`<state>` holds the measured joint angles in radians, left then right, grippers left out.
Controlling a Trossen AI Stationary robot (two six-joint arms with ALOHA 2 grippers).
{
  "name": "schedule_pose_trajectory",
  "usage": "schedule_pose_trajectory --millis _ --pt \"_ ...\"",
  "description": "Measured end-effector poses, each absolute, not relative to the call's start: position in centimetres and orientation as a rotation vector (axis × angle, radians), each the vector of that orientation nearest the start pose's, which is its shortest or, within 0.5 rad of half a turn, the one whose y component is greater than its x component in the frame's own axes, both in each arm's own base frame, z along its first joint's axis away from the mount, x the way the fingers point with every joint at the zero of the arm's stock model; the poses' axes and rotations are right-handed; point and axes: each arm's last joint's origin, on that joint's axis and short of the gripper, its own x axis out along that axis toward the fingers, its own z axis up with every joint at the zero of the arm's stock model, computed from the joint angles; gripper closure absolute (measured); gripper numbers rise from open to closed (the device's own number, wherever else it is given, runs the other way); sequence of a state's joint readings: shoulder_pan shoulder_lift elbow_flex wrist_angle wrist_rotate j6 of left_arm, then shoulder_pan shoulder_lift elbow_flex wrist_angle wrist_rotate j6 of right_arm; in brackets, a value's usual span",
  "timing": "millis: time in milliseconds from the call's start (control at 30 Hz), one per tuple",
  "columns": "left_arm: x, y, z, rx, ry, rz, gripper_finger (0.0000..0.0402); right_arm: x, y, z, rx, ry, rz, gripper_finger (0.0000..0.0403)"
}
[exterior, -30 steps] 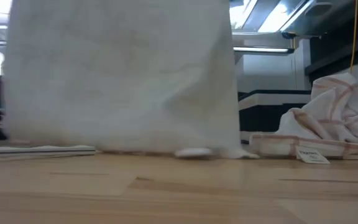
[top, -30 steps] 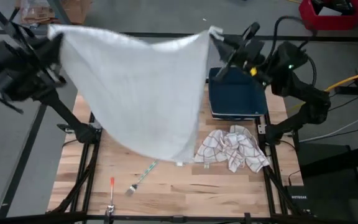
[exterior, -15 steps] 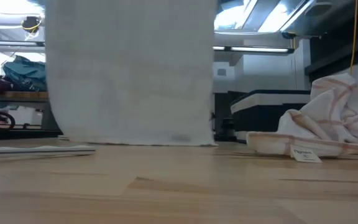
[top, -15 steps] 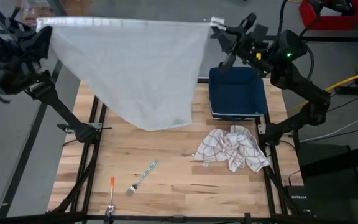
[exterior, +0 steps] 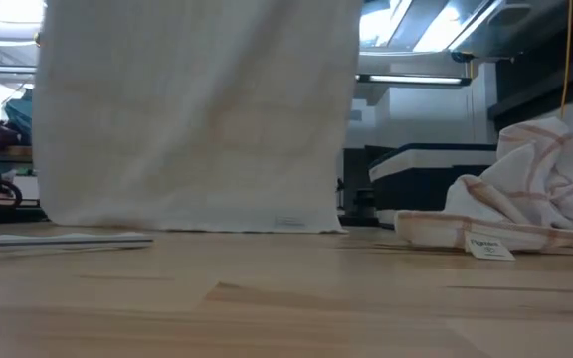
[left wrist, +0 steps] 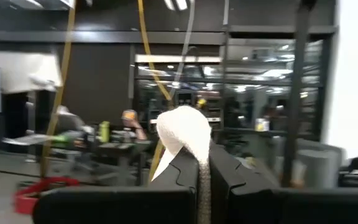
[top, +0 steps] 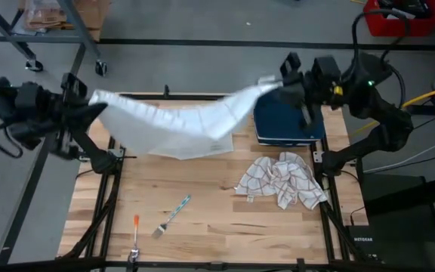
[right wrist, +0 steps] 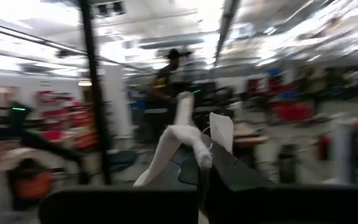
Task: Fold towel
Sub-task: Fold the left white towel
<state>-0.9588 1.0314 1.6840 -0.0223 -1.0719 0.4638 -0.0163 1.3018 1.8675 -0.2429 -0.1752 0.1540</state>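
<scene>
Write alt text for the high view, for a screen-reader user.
Seen from above, the left gripper and right gripper hold a white towel stretched between them over the wooden table's far half. A blue tray, a crumpled checked cloth and a fork lie on the table.

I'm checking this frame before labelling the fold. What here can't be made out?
- Low view: the hanging white towel fills the frame's left, hiding the far table; both grippers are out of frame.
- High view: the left gripper and right gripper pinch points are too small to read.
- Low view: the checked cloth is cut by the right edge.
- Right wrist view: the room behind is motion-blurred.
</scene>
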Motion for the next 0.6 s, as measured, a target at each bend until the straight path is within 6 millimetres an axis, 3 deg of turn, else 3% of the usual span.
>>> schedule_pose_trajectory --millis 300,600 --pt "8.1 -11.6 57.2 -0.169 -0.289 -0.008 0.0401 21.5 6.2 56.5 0.214 -0.253 0.331 0.0398" --pt "7.2 -16.0 56.2 -0.241 -0.241 -0.174 0.0401 23.8 12.6 54.0 0.317 -0.099 0.352 0.0398"
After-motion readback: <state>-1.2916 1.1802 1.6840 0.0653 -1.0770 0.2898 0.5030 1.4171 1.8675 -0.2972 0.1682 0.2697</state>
